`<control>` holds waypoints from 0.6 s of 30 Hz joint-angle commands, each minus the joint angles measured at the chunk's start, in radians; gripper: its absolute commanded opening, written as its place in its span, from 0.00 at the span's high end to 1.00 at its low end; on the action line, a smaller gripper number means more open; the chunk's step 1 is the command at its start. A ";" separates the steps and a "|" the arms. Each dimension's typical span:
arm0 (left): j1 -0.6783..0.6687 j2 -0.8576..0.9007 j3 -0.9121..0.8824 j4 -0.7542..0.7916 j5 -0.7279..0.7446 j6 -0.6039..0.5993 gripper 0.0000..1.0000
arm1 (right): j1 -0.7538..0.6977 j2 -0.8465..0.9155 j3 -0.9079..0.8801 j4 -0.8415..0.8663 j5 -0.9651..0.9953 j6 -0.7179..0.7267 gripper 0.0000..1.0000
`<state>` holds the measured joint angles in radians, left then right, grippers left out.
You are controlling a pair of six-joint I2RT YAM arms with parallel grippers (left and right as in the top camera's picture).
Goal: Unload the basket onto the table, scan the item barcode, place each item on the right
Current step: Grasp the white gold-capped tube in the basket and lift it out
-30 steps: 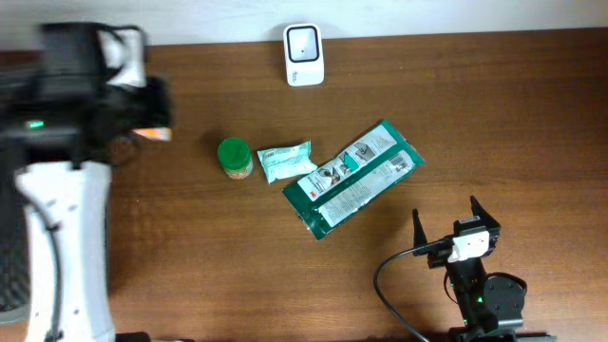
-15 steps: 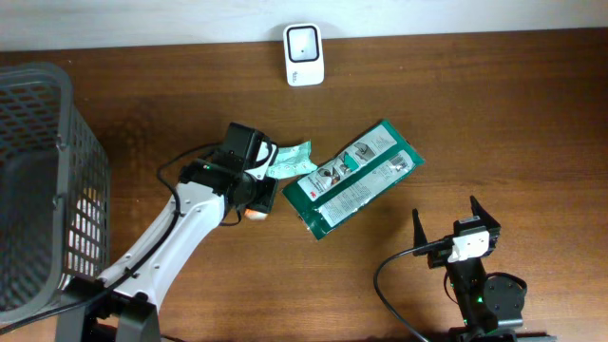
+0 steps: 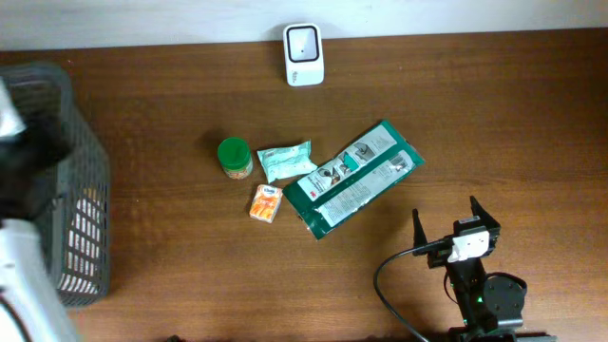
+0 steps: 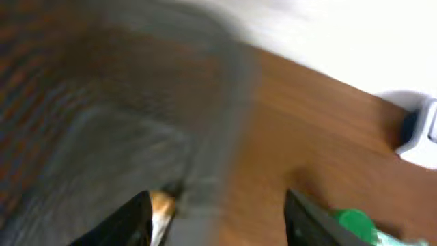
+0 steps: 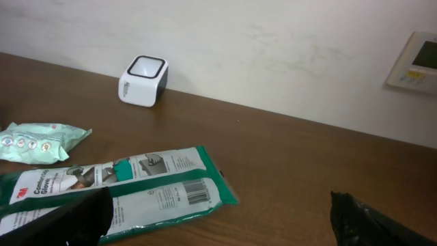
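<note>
Right pincer (image 3: pixel 445 224) sits at the near right of the desk (image 3: pixel 494 104), fingers spread wide apart, nothing between them. In the right wrist view both dark fingertips (image 5: pixel 61 219) frame the lower corners, clear of everything.

Left pincer (image 4: pixel 218 219): in the left wrist view 2 dark fingertips (image 4: pixel 130 217) stand apart with an open gap, nothing gripped. View is motion-blurred. It hangs over the rim of the grey mesh basket (image 3: pixel 66 190) at the far left of the desk; the left arm (image 3: pixel 24 266) is a white blur at the left edge of the overhead view. Something small and orange shows by the left fingertip, too blurred to name.

Just ahead of the right pincer, near the desk's middle, lies the green 3M package (image 3: pixel 353 177), flat and diagonal, barcode face up in the right wrist view. Touching or just beside its left end is the pale green wipes pack (image 3: pixel 285 161). Below that pack, just beside the 3M package's lower left corner, is the small orange packet (image 3: pixel 267 203), flat on the desk. Left of the wipes pack stands the green-lidded jar (image 3: pixel 234 157), upright.

The white barcode scanner (image 3: pixel 304 55) stands at the far edge of the desk by the wall, well apart from all 4 items. A beige wall panel (image 5: pixel 415 63) shows at the right of the right wrist view.
</note>
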<state>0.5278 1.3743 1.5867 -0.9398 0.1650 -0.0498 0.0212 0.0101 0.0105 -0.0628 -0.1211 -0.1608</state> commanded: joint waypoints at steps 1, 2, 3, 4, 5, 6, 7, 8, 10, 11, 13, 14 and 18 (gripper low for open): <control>0.199 0.076 -0.003 -0.051 0.209 -0.007 0.47 | 0.006 -0.006 -0.005 -0.005 0.001 0.004 0.02; 0.237 0.097 -0.005 -0.063 0.213 -0.018 0.47 | 0.006 -0.006 -0.005 -0.005 0.001 0.004 0.02; 0.261 0.108 -0.014 -0.065 0.211 -0.031 0.48 | 0.006 -0.006 -0.005 -0.005 0.001 0.004 0.02; 0.277 0.111 -0.025 -0.064 0.204 -0.052 0.48 | 0.006 -0.006 -0.005 -0.005 0.001 0.004 0.02; 0.291 0.111 -0.037 -0.058 0.199 -0.060 0.48 | 0.006 -0.006 -0.005 -0.005 0.001 0.004 0.02; 0.296 0.111 -0.043 -0.056 0.182 -0.062 0.47 | 0.006 -0.006 -0.005 -0.005 0.001 0.004 0.01; 0.296 0.111 -0.052 -0.047 0.140 -0.063 0.47 | 0.006 -0.006 -0.005 -0.005 0.001 0.004 0.01; 0.296 0.118 -0.063 -0.042 0.110 -0.063 0.47 | 0.006 -0.006 -0.005 -0.005 0.001 0.004 0.02; 0.296 0.133 -0.089 -0.039 0.076 -0.070 0.47 | 0.006 -0.006 -0.005 -0.005 0.001 0.004 0.02; 0.296 0.146 -0.116 -0.024 0.071 -0.070 0.48 | 0.006 -0.006 -0.005 -0.005 0.001 0.004 0.02; 0.296 0.154 -0.157 0.001 0.070 -0.070 0.48 | 0.006 -0.006 -0.005 -0.005 0.001 0.004 0.02; 0.296 0.153 -0.198 0.034 0.070 -0.070 0.48 | 0.006 -0.006 -0.005 -0.005 0.001 0.004 0.02; 0.303 0.167 -0.333 0.148 0.002 -0.069 0.42 | 0.006 -0.006 -0.005 -0.005 0.001 0.004 0.02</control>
<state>0.8196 1.5261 1.3155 -0.8249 0.2272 -0.1112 0.0212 0.0101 0.0105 -0.0631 -0.1207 -0.1604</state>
